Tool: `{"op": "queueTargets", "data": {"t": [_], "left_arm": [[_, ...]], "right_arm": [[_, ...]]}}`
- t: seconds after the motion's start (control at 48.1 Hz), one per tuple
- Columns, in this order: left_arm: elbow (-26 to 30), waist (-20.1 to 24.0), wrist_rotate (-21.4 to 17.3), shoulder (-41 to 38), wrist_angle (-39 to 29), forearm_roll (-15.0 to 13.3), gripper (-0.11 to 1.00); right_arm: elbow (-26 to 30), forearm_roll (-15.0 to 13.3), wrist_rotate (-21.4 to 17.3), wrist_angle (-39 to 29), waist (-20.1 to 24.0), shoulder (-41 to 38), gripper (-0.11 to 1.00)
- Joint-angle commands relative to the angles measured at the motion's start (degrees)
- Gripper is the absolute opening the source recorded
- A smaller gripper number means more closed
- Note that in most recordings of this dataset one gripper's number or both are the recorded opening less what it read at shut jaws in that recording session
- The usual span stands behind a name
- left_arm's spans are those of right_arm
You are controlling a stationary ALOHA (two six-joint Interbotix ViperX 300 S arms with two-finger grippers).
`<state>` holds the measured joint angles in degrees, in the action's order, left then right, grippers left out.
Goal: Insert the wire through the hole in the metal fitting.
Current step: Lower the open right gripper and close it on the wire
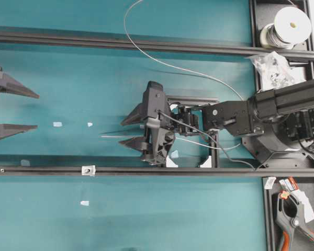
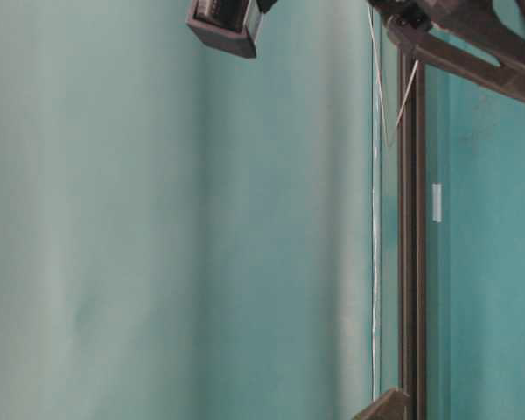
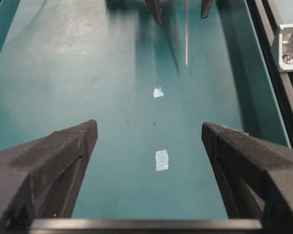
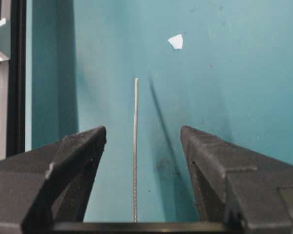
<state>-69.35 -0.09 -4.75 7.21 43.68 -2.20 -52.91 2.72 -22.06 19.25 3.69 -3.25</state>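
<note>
The thin silver wire curves down from the spool to my right arm. Its straight free end sticks out leftward past my right gripper. In the right wrist view the wire runs between the open jaws of that gripper, with a gap on each side. The small silver metal fitting sits on the lower black rail, to the front-left of the wire tip. It also shows in the left wrist view. My left gripper is open and empty at the far left, facing the wire end.
Two black rails cross the teal mat. White tape scraps lie on it. A wire spool, a bag of parts and an orange-black clamp sit at the right edge.
</note>
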Motion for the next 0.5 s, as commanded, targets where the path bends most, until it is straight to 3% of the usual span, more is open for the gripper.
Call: {"op": "queueTargets", "data": {"t": [0.0, 0.249, 0.478], "left_arm": [[0.88, -0.09, 0.09, 0.35, 0.53, 0.00, 0.77], [0.70, -0.09, 0.09, 0.44, 0.53, 0.00, 0.77], [0.88, -0.09, 0.09, 0.35, 0.44, 0.00, 0.77]], "right_arm": [[0.88, 0.18, -0.18, 0.00, 0.18, 0.53, 0.73], [1.05, 0.18, -0.18, 0.00, 0.18, -0.09, 0.70], [1.41, 0.00, -0.18, -0.09, 0.26, -1.14, 0.46]]}}
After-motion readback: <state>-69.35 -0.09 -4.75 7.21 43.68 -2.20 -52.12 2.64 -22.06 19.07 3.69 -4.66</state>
